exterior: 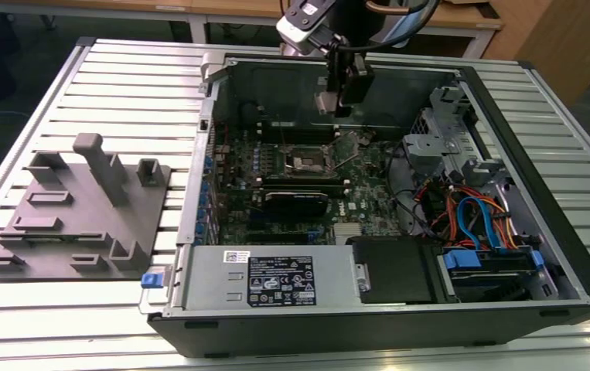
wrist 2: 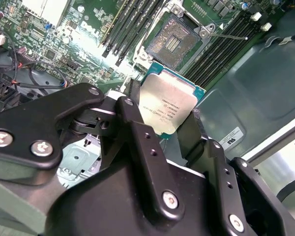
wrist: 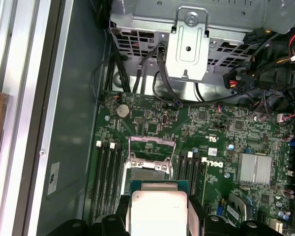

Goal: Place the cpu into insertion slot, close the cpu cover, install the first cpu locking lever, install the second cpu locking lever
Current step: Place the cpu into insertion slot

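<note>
Exterior view: you have the open computer case (exterior: 557,232) lying on the slatted tabletop (exterior: 119,69), with a grey moulded fixture (exterior: 78,216) beside it toward the exterior view's left. The end effector (exterior: 338,104) hangs inside the case above the green motherboard (exterior: 274,212), clear of the board. The insertion slot (exterior: 305,161) sits below it, square and dark with a silvery rim. Second wrist view: the end effector is pinching the cpu (wrist 2: 168,105) by two opposite edges between its black fingers (wrist 2: 132,128), with the silver-grey top facing the camera and the green edge showing around it. The cpu is held in the air, apart from the insertion slot, which lies open beyond it with its dark contact field exposed. A thin metal rod (wrist 2: 233,36) sticks out from one corner of the slot across the long black memory slots (wrist 2: 221,46). First wrist view: you see the cpu at the tip of the end effector, clamped on both sides and partly overlapping the insertion slot in the picture. The cpu cover (wrist: 152,147) stands raised at the far edge of the slot, a thin silvery frame. Memory slots flank the slot on both sides, and a silvery metal bracket (wrist: 187,39) sits beyond the board's far edge.
</note>
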`<state>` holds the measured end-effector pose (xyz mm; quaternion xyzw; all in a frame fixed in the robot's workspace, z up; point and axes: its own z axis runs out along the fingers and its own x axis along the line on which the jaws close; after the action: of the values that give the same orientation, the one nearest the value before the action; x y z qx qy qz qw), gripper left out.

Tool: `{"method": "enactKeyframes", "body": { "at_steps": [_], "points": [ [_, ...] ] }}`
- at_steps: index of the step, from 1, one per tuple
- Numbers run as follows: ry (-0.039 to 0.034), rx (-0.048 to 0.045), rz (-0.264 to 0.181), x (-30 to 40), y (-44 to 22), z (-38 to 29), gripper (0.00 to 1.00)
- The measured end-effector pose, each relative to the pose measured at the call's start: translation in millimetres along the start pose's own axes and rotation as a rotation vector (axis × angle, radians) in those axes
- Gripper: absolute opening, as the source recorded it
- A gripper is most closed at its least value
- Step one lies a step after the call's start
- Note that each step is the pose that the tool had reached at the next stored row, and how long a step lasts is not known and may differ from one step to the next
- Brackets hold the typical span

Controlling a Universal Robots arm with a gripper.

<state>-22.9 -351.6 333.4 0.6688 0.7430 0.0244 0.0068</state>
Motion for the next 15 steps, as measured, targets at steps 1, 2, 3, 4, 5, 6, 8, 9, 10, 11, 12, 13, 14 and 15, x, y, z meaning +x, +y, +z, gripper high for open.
{"method": "enactKeyframes", "body": {
  "at_steps": [1,2,3,4,5,6,8,9,10,11,12,13,14,15],
  "points": [
    [-0.0001,0.0000,0.000,0.0,0.0,0.0,0.54],
    [0.0000,0.0000,0.000,0.0,0.0,0.1,0.54],
    [0.0001,-0.0001,0.000,0.0,0.0,0.2,0.54],
    [0.0002,-0.0001,0.000,0.0,0.0,0.2,0.54],
    [0.0002,-0.0001,0.000,0.0,0.0,0.2,0.54],
    [0.0002,-0.0001,0.000,0.0,0.0,0.2,0.54],
    [0.0002,-0.0001,0.000,0.0,0.0,0.3,0.54],
    [0.0001,-0.0001,0.000,0.0,0.0,0.2,0.54],
    [0.0002,-0.0001,0.000,0.0,0.0,0.5,0.54],
    [0.0002,-0.0002,0.000,0.0,0.0,0.7,0.54],
    [0.0002,-0.0002,0.000,0.0,0.0,0.7,0.54],
    [0.0002,-0.0001,0.000,0.0,0.0,0.7,0.54],
    [0.0002,-0.0001,0.000,0.0,0.0,0.8,0.54],
    [0.0003,-0.0002,0.000,0.0,0.0,1.0,0.54]
  ]
}}
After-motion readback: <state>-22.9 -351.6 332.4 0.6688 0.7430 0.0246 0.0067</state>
